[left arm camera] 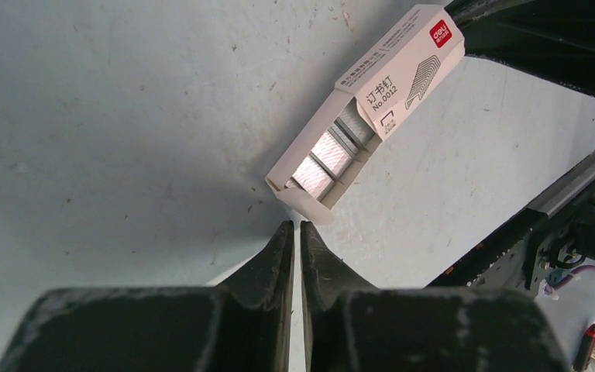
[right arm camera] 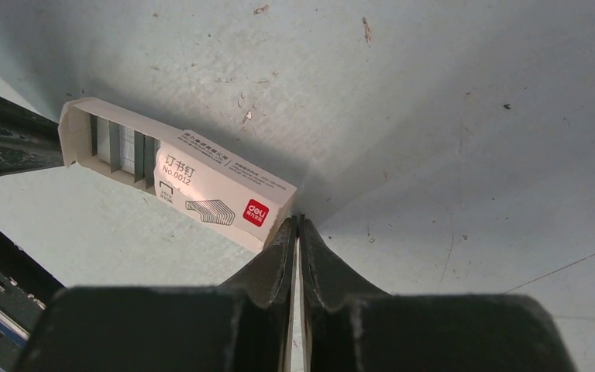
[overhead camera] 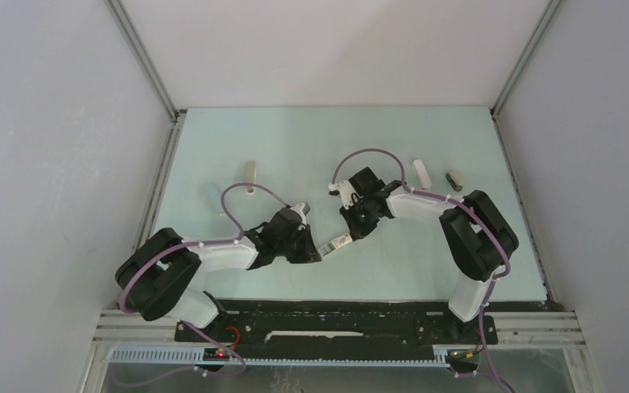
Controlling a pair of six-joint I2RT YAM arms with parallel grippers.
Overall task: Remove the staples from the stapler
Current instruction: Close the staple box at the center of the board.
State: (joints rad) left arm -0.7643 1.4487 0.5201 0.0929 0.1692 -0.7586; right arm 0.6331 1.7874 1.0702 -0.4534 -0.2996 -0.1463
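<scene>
The pale green table (overhead camera: 311, 139) is matt and scuffed, and the wrist views show it flecked with dust. Both black-and-white arms reach to its near middle. There the left gripper (left arm camera: 295, 226) and right gripper (right arm camera: 297, 221) each have their tapered fingers pressed together with nothing seen between them. They sit at either end of a white cardboard staple box (overhead camera: 337, 241), whose open sleeve shows shiny strips. Neither gripper touches a stapler. At the far right a white oblong (overhead camera: 420, 173) lies just beside what is probably the stapler (overhead camera: 455, 180), a dark grey piece too small to confirm. Staples are still in the box.
</scene>
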